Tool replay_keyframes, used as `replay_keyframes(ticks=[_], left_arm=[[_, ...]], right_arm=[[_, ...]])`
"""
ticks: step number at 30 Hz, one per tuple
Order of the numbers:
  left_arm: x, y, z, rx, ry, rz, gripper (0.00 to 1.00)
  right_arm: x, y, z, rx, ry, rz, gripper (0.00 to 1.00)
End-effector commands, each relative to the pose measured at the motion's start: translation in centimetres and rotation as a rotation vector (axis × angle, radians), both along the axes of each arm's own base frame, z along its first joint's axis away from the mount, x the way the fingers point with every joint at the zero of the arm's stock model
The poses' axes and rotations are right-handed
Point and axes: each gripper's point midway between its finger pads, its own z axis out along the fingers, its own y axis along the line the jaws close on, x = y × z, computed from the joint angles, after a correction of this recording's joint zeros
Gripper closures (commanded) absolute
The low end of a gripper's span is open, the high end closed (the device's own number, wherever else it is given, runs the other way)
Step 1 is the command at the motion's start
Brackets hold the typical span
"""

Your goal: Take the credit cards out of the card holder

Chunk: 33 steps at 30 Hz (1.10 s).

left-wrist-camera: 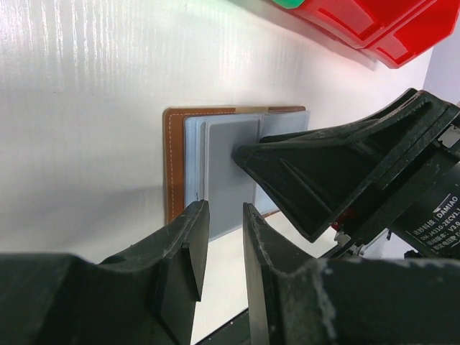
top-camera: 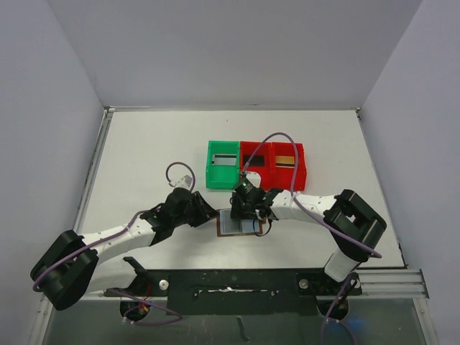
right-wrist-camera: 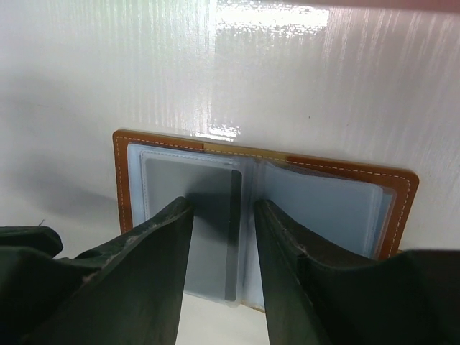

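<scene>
The card holder [top-camera: 231,228] lies open and flat on the white table between the two arms, its brown rim [right-wrist-camera: 345,171] framing pale blue-grey pockets. A grey credit card [right-wrist-camera: 205,194] with a dark stripe sits in the left pocket. My right gripper [right-wrist-camera: 223,215] is open, its fingers straddling the card's striped side, and one fingertip [left-wrist-camera: 244,152] rests on the card. My left gripper [left-wrist-camera: 224,230] is open by a narrow gap just short of the card's near edge, with nothing between its fingers.
A green bin [top-camera: 223,164] and two joined red bins [top-camera: 273,165] stand just behind the wallet; each seems to hold a flat item. The red bins [left-wrist-camera: 359,21] show at the top of the left wrist view. The table's front rail [top-camera: 259,280] lies close below.
</scene>
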Motion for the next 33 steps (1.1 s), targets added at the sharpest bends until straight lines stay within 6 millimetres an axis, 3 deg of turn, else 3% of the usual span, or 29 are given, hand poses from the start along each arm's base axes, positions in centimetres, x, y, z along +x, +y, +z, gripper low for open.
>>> replay_keyframes(ticks=[1,5,9,16,33], left_arm=[[1.0,-1.0,1.9,-0.043,-0.062,-0.026,0.75],[0.9,-1.8,1.9,-0.060,-0.058,-0.058,0.75],[0.9,-2.4,2.0,-0.078,-0.063,-0.082,0.75],[0.9,-3.6,2.0,-0.119,-0.068,-0.124,0.75],[2.0,-4.5,-0.5,-0.085,-0.036,-0.137,0.72]], right_arm=[[-0.2,0.0,-1.6,0.039,0.024,-0.018,0.64],[-0.7,-0.9,-2.7,0.151,0.068,-0.064,0.87],[-0.8,-1.7,-2.8,0.268,0.086,-0.088,0.95],[-1.4,-2.6,-3.9,0.379,0.129,-0.134,0.99],[-1.7,-3.4,-4.8,0.526,0.175,-0.172,1.00]])
